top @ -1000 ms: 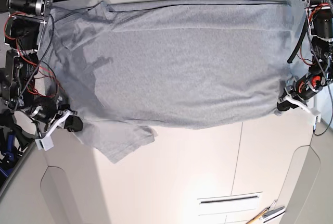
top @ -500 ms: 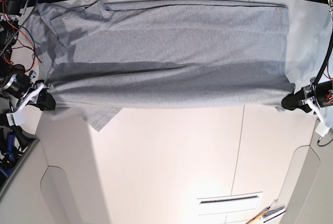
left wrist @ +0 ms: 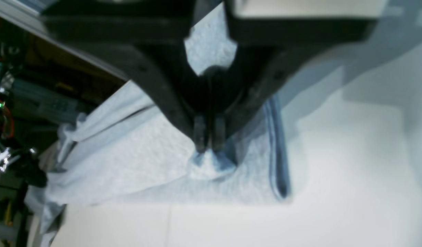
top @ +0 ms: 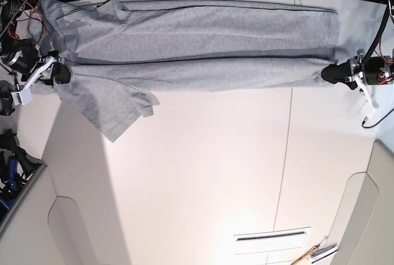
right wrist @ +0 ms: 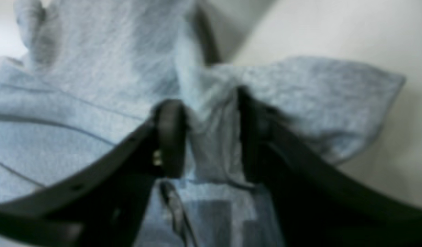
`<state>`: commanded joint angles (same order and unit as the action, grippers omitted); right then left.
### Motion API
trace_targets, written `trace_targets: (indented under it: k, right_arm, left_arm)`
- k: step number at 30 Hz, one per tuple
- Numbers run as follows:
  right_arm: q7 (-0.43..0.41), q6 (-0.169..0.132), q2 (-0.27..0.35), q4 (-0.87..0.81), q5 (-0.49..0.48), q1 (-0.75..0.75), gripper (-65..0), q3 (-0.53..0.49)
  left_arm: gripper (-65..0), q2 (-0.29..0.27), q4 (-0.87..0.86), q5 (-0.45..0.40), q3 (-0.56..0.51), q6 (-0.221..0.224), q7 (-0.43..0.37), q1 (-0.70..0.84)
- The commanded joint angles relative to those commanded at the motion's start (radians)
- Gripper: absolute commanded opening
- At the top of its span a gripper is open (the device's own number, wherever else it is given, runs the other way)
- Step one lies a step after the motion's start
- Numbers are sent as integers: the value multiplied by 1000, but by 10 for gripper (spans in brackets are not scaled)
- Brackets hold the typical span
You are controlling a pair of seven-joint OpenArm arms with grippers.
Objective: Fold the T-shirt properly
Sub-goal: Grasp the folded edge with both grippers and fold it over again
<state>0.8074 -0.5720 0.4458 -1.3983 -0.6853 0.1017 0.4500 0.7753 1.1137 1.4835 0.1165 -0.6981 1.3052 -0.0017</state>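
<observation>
T-shirt [top: 197, 46] lies in a long band across the far side of the table [top: 203, 172], its near edge doubled over onto the cloth behind it; one sleeve [top: 117, 108] splays loose toward you at the collar end.

Left gripper [top: 328, 73] — jaws pressed together on a pinched peak of grey cloth at the hem corner, as the left wrist view shows plainly. Right gripper [right wrist: 205, 137] — jaws a little apart with a thick bunch of fabric [right wrist: 214, 151] between them, seemingly pinching it, though blur stops you judging how firmly.

Risks from here:
- Right hold looks bulky; if you pull sideways the bunch may slide out and that end of the fold drops crooked.
- Release one end before the other and the doubled edge could skew off the line beneath it.
- The loose sleeve sits outside the band — leave it and the finished fold will likely be lumpy.

Hard to make out: both wrist views are soft. How many layers each gripper holds you cannot tell. The shirt's far edge sits right at the table's back edge against a dark background.
</observation>
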Motion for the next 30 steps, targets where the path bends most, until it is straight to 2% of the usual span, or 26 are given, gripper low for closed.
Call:
trace_targets:
  k: [4, 8, 10, 13, 17, 20, 25, 27, 29, 30]
  right_arm:
    - [1, 0, -1, -1, -82, -15, -340, 28]
    - [1, -1, -60, -1, -101, -89, -340, 141]
    - [0, -1, -88, -1, -92, -139, -340, 171]
    - [-24, 0, -125, 0, -25, -202, -340, 162]
    - [-144, 3, -138, 50, 149, -253, -340, 44]
    - [-188, 24, -138, 185, 241, -304, -340, -85]
    - [-190, 21, -144, 339, 229, -336, -340, -244]
    - [-135, 18, -159, 335, 223, -337, -348, -271]
    - [-85, 18, -175, 323, 191, -337, -431, -274]
    - [-69, 18, -180, 313, 173, -336, -500, -274]
  left_arm:
    - [-650, -30, 0, 0, 0, 0, 0, 2]
    - [-650, -44, 0, 0, 0, 0, 0, 5]
    - [-650, -44, 0, 0, 0, 0, 0, 5]
    - [-650, -44, 0, 0, 0, 0, 0, 5]
    - [-650, -44, 0, 0, 0, 0, 0, 5]
    - [-650, -44, 0, 0, 0, 0, 0, 5]
    - [-650, -44, 0, 0, 0, 0, 0, 5]
    - [-650, -47, 0, 0, 0, 0, -10, 5]
    - [-650, -49, 0, 0, 0, 0, -10, 5]
    - [-650, -50, 0, 0, 0, 0, -11, 5]
